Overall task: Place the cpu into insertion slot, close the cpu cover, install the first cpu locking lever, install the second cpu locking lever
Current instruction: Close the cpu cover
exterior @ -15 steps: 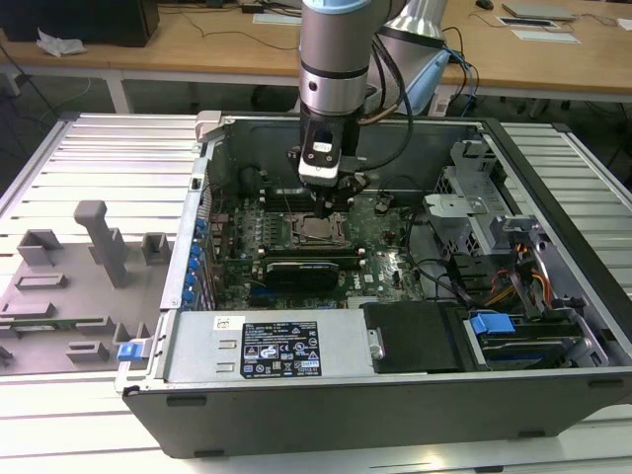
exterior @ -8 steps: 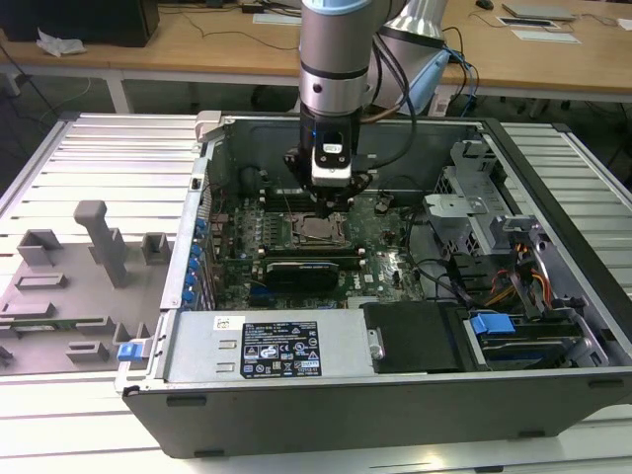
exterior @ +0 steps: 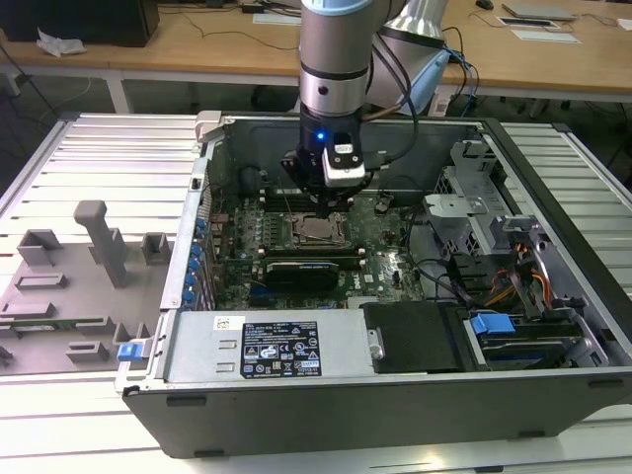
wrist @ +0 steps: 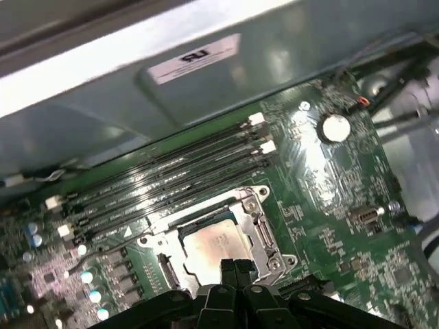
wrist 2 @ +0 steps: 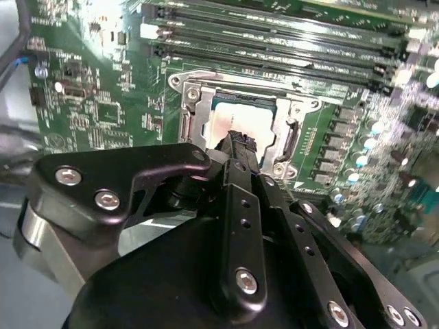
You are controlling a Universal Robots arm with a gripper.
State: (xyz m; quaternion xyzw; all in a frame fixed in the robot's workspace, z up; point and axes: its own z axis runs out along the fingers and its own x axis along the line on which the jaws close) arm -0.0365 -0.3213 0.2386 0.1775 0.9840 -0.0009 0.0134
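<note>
The cpu (wrist: 206, 244) lies flat in the insertion slot (exterior: 318, 230), its pale silver top showing in both wrist views (wrist 2: 226, 122). The silvery cpu cover (wrist: 258, 227) frames the chip and looks lowered over it; the cover (wrist 2: 194, 115) appears the same way in the second wrist view. My gripper (wrist: 234, 266) hangs just above the socket, fingers pressed together with nothing between them. In the exterior view the gripper (exterior: 331, 202) is inside the open computer case, directly over the socket. A thin metal lever (wrist 2: 291, 138) runs along one side of the socket.
Long black memory slots (wrist: 171, 175) run beside the socket. The case wall (wrist: 206, 103) stands behind them. A black card (exterior: 311, 265), cables (exterior: 434, 272) and a drive cage (exterior: 474, 197) crowd the case. A grey fixture tray (exterior: 79, 276) sits at the exterior view's left.
</note>
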